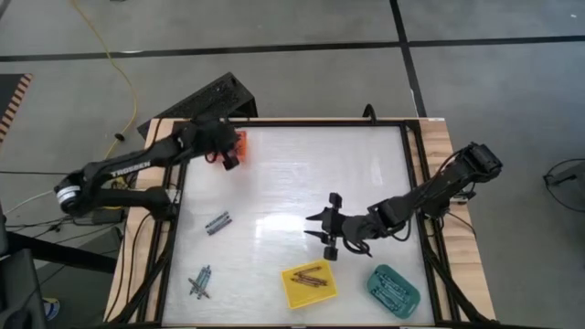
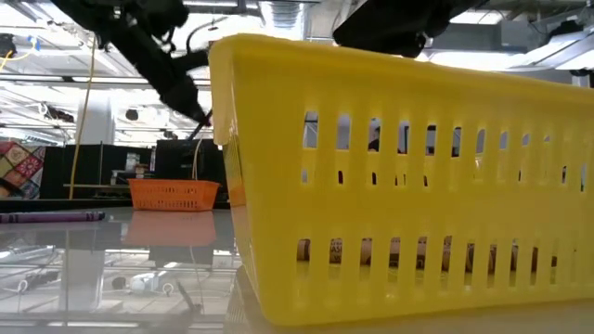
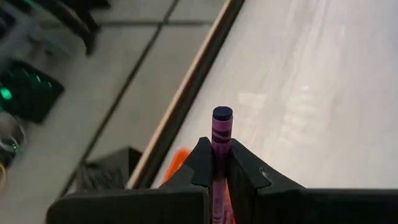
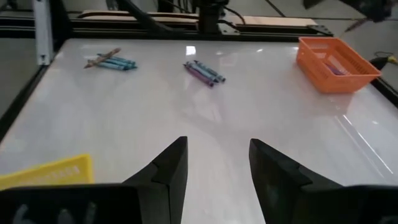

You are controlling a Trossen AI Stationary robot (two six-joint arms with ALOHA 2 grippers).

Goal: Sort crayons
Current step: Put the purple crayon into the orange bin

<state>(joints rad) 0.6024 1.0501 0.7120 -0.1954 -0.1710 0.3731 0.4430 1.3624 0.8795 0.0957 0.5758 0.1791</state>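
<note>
Here a purple crayon (image 3: 222, 127) stands clenched between the fingers of the left gripper (image 1: 227, 156), held above the orange tray (image 4: 336, 63) at the desk's (image 1: 292, 183) far left corner; the step in hand looks like dropping it in, which calls for letting go squarely over the tray. More crayons lie on the desk, a purple-and-teal cluster (image 1: 218, 223) and a teal one (image 1: 199, 282); the right gripper (image 1: 326, 234) hovers released near the yellow tray (image 1: 309, 283) and the teal tray (image 1: 393, 287).

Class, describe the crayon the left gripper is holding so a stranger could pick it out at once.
Find the orange tray at the table's far left corner. Above it is the left gripper, shut on a purple crayon. Unlike the crayons lying on the table, this one is held in the air.
</note>
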